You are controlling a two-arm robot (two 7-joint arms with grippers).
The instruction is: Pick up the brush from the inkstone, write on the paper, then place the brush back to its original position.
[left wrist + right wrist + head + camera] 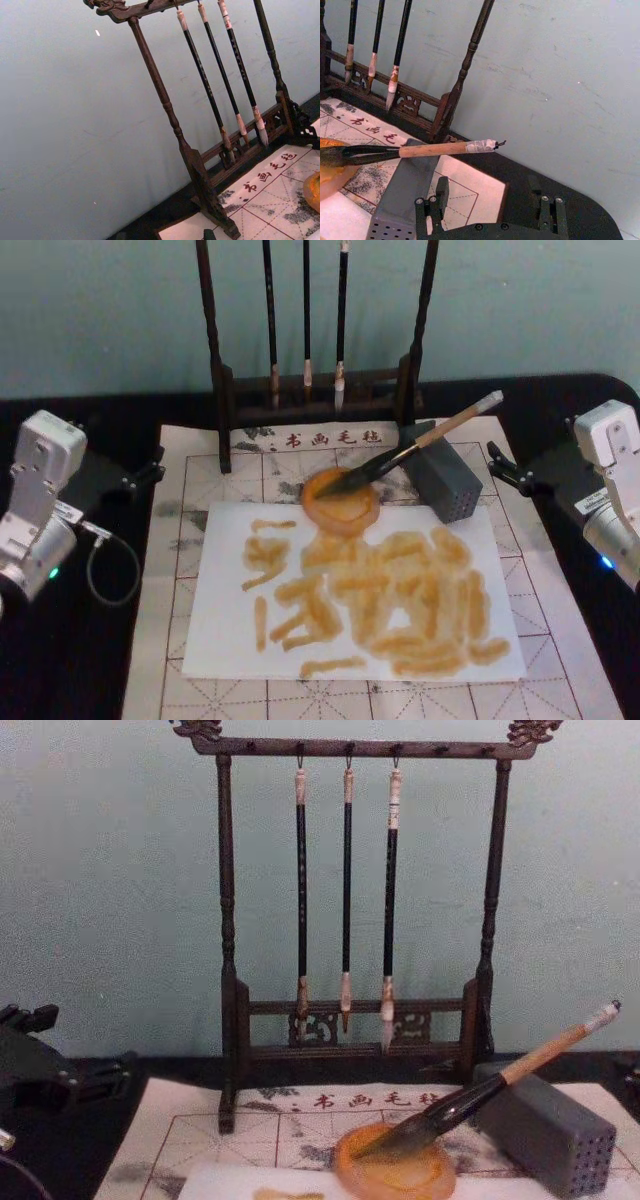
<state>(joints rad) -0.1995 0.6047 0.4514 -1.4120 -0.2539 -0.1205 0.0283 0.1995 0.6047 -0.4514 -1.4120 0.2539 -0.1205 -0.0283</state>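
Head view: the brush [420, 445] lies slanted, its dark bristles resting in the orange inkstone [345, 512] and its tan handle propped on the grey holed block [450, 485], white cap pointing to the robot's right. The inkstone sits on the far edge of the paper [230, 640], which carries many yellowish-brown strokes and lies on the red-gridded mat [180, 540]. The left gripper [155, 465] is held above the black tabletop [90, 660] beside the mat's left edge, and the right gripper [500, 465] beside its right edge. Both are well apart from the brush.

Left wrist view: the dark wooden brush rack [165, 105] with three thin black brushes [220, 85] hanging, and a sliver of the inkstone.

Right wrist view: the right gripper's fingers stand apart and hold nothing; the brush lies across the block beyond them.

Chest view: the left gripper's fingers are spread and bare; the brush leans from the inkstone over the block.
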